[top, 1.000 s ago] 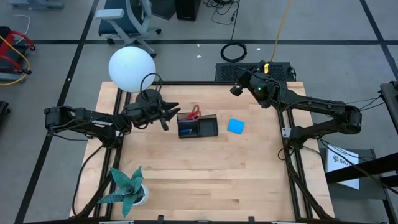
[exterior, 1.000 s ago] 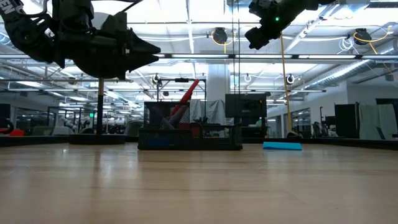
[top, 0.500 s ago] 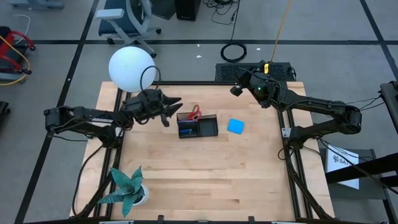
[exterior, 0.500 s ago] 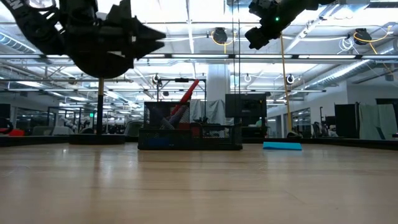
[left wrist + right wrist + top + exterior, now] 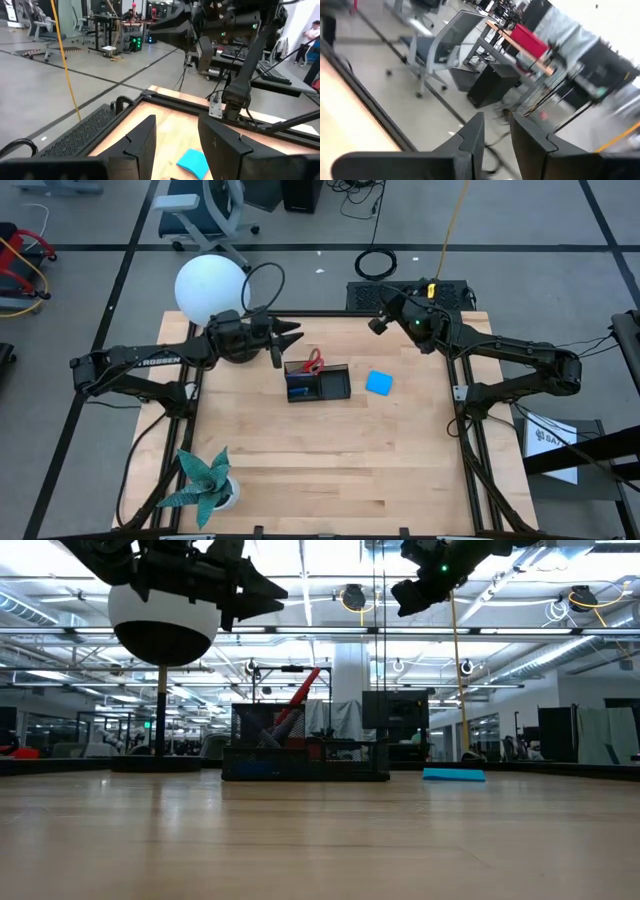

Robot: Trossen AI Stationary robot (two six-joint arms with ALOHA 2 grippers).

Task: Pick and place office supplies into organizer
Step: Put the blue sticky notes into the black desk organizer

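Note:
The black organizer (image 5: 318, 383) stands at the table's middle. Red-handled scissors (image 5: 313, 361) stick up out of its far compartment, leaning, and something blue (image 5: 297, 390) lies in its left part. A bright blue pad (image 5: 379, 383) lies flat on the table to the organizer's right. My left gripper (image 5: 288, 345) hovers open and empty, up and to the far left of the organizer, pointing level toward the table's right (image 5: 176, 120). My right gripper (image 5: 377, 320) hangs high over the far right of the table, open with a narrow gap and nothing in it (image 5: 497, 116).
A white globe lamp (image 5: 212, 290) stands at the far left, just behind my left arm. A green paper plant (image 5: 205, 480) sits at the near left corner. The wooden tabletop (image 5: 330, 460) in front of the organizer is bare.
My left gripper has risen and swung toward the table's far edge, away from the organizer's left end, and has stayed open and empty. The organizer, the scissors and the pad lie as before.

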